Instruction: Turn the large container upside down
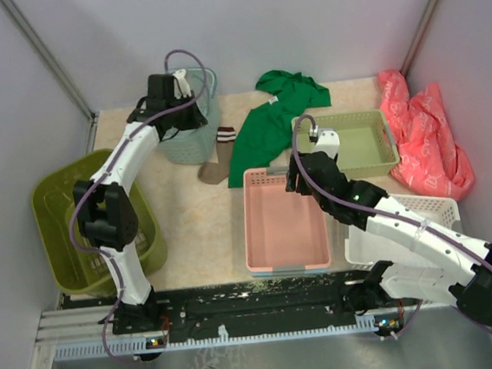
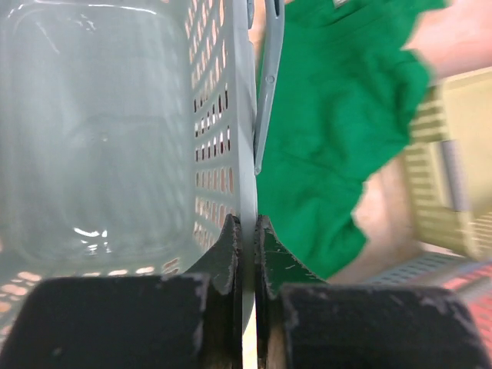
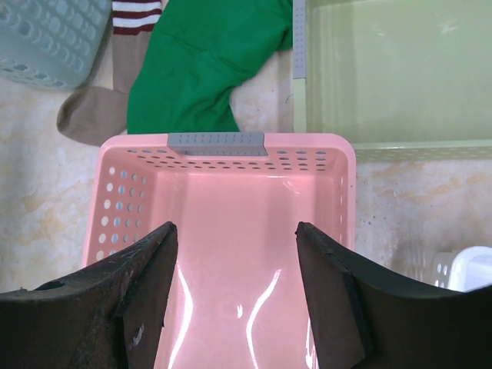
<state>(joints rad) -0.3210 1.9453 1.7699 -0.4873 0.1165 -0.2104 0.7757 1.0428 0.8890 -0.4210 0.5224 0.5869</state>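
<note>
Beige speckled tabletop (image 1: 197, 215) fills the space between plain grey walls, with both arm bases bolted along its near edge. At the near left stands the big, deep olive-green plastic basket (image 1: 58, 220) with slotted sides, opening upward, the left arm's elbow passing over it and neither gripper touching it. At the near right sits a white perforated plastic basket (image 1: 436, 207), partly under the right arm. Beside it, near the middle, lies a shallow pink plastic tray (image 1: 285, 224). The right gripper (image 3: 234, 227) hovers over it with fingers spread wide and nothing between them. Farther back on the right is a shallow yellow-green plastic tray (image 1: 360, 143), and a crumpled pink plastic bag (image 1: 424, 137) lies against the right wall. Toward the far middle lie a brown sock with striped cuff (image 1: 220, 156) and a bright green cloth garment (image 1: 271, 125). At the far left, the left gripper (image 2: 246, 227) pinches the side wall of a deep teal grid-holed plastic basket (image 2: 100, 138), its fingers nearly together.
</note>
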